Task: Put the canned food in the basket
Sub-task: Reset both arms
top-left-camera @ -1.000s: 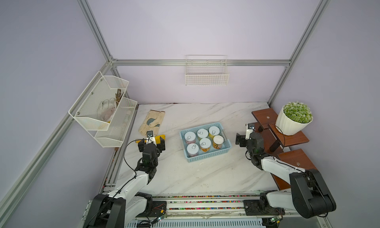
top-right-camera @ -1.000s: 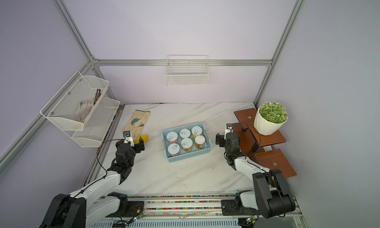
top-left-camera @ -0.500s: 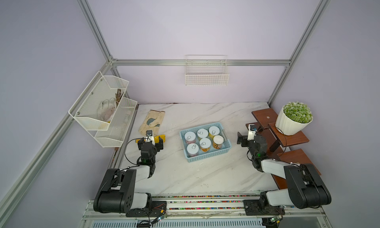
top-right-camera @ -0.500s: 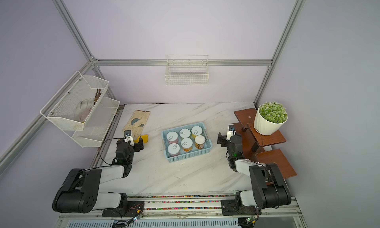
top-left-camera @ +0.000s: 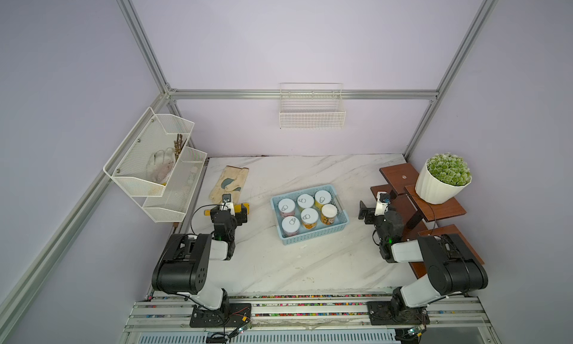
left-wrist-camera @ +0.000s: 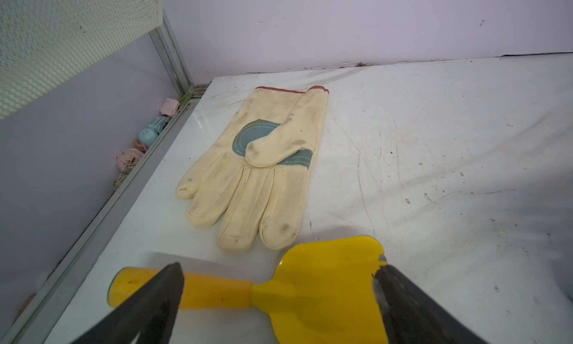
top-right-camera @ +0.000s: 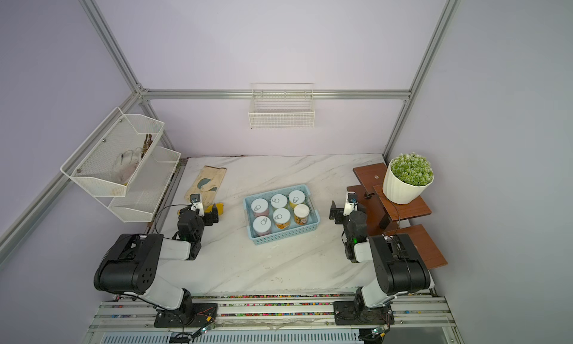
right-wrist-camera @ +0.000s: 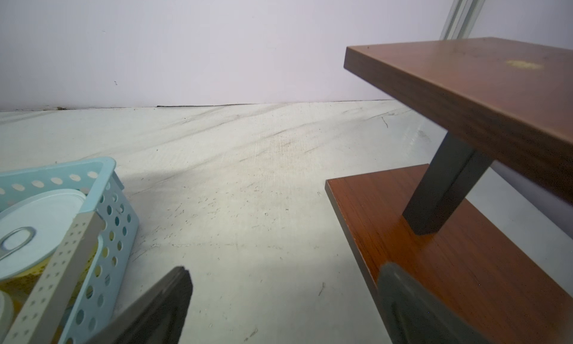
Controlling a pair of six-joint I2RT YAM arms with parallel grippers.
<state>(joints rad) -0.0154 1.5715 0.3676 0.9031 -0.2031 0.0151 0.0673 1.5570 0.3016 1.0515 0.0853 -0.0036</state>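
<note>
Canned food (top-left-camera: 305, 213): you have six short round tins standing upright in two rows of three inside the basket (top-left-camera: 313, 236), which sits mid-table. Each tin has a pale silver lid with a pull ring, except the front-right one, whose lid is plain cream-white. The wrappers show pink, yellow and orange, and their print is too small to read. The basket is shallow, rectangular, light-blue plastic, its walls pierced with round holes. The table (top-left-camera: 279, 265) is white with grey marble veining.

Your right gripper (top-left-camera: 373, 213) is spread wide and empty, near the basket and beside a stepped brown wooden shelf (top-left-camera: 393, 172) that carries a ribbed white pot (top-left-camera: 434, 190) of greenery. Your left gripper (left-wrist-camera: 279, 274) is also spread wide and empty, low over a yellow plastic trowel (left-wrist-camera: 310, 283). Just beyond the trowel lies a cream fabric glove (left-wrist-camera: 260, 172) with teal palm patches.
</note>
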